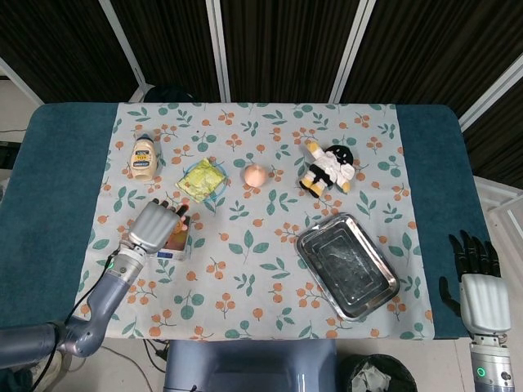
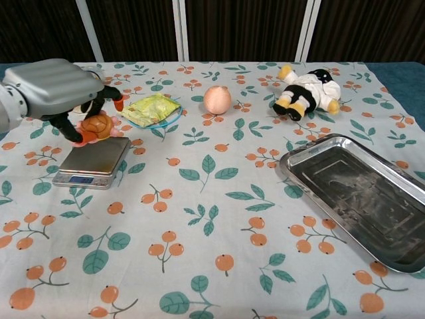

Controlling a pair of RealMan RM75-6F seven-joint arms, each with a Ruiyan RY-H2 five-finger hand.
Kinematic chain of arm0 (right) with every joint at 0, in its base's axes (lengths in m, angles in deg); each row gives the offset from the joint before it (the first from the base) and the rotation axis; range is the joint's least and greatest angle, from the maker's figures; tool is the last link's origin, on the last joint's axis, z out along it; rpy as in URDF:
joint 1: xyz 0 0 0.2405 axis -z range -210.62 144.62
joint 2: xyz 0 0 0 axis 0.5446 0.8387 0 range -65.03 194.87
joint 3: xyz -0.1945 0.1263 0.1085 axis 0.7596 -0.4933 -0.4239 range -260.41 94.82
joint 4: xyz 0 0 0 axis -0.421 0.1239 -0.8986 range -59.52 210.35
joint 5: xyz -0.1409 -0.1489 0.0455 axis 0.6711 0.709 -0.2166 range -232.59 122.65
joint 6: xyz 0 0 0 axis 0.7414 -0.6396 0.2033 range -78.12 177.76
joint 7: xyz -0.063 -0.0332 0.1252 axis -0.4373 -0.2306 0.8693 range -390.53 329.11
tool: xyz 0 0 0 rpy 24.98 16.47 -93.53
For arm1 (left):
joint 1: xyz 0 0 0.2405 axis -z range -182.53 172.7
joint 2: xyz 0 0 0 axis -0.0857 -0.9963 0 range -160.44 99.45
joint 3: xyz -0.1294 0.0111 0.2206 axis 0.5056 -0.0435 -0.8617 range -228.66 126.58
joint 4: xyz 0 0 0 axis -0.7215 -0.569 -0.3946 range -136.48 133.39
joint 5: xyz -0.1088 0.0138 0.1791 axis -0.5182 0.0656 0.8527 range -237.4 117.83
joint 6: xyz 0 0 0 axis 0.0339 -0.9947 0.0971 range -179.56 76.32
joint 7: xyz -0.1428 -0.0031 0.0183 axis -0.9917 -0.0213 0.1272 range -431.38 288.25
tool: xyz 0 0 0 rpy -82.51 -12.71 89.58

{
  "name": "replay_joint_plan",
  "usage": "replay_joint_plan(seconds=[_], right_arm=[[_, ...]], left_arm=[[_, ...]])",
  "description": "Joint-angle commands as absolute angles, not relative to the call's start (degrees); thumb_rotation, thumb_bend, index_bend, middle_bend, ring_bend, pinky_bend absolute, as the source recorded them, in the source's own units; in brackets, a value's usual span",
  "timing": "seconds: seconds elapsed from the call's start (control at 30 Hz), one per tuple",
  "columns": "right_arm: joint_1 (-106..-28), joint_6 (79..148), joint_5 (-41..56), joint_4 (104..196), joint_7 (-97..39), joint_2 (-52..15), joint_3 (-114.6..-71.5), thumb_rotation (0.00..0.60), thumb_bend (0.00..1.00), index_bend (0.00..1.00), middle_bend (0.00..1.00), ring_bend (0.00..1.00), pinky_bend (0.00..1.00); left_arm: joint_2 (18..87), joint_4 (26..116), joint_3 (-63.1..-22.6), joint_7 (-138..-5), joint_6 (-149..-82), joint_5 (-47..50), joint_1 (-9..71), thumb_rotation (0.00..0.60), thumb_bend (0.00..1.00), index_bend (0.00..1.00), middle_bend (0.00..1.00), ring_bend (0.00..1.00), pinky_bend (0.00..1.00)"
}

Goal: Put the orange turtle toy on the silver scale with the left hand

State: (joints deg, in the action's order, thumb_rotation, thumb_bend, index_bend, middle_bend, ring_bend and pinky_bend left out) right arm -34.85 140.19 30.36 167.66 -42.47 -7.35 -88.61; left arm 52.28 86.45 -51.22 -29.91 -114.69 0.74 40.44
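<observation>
Above silver scale (image 2: 93,161) rear edge, left hand (image 2: 56,90) grips orange turtle toy (image 2: 95,126); right hand (image 1: 476,282) spread, off-table.

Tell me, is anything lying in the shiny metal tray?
No, the metal tray holds nothing; the plush toy lies beyond it on the cloth.

Left hand (image 1: 154,226) over scale (image 1: 174,247); steel tray (image 1: 346,265) right; right hand (image 1: 479,296) off table edge.

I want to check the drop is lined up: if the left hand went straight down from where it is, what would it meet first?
Probably the silver scale: the left hand holds the orange turtle toy just above its far edge, though depth is unclear.
</observation>
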Motion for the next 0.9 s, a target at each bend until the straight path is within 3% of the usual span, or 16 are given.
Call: replay_joint_plan(seconds=[0.03,0.2,0.6,0.9], right_arm=[[-34.9,140.09,30.3,167.65,-42.65,-7.46,-88.58,0.6,0.53,0.0,0.0,0.01,0.0],[-34.97,139.91,30.16,167.58,-42.97,-7.62,-88.57,0.6,0.53,0.0,0.0,0.01,0.0],[-34.83,140.41,30.2,167.57,-42.17,-7.26,-88.81,0.6,0.53,0.0,0.0,0.01,0.0],[-34.83,140.4,30.41,167.67,-42.05,-7.16,-88.68,0.6,0.53,0.0,0.0,0.01,0.0]], left_arm=[[50.89,83.83,-53.03,-34.56,-113.64,3.33,38.4,0.6,0.34,0.28,0.56,0.44,0.5],[51.57,81.14,-53.62,-38.13,-112.11,5.14,37.57,0.6,0.33,0.26,0.54,0.43,0.49],[53.67,80.34,-51.92,-37.98,-110.75,4.75,37.54,0.6,0.19,0.23,0.39,0.35,0.47],[53.2,81.7,-50.84,-38.71,-111.98,6.15,36.95,0.6,0.14,0.18,0.21,0.14,0.32]])
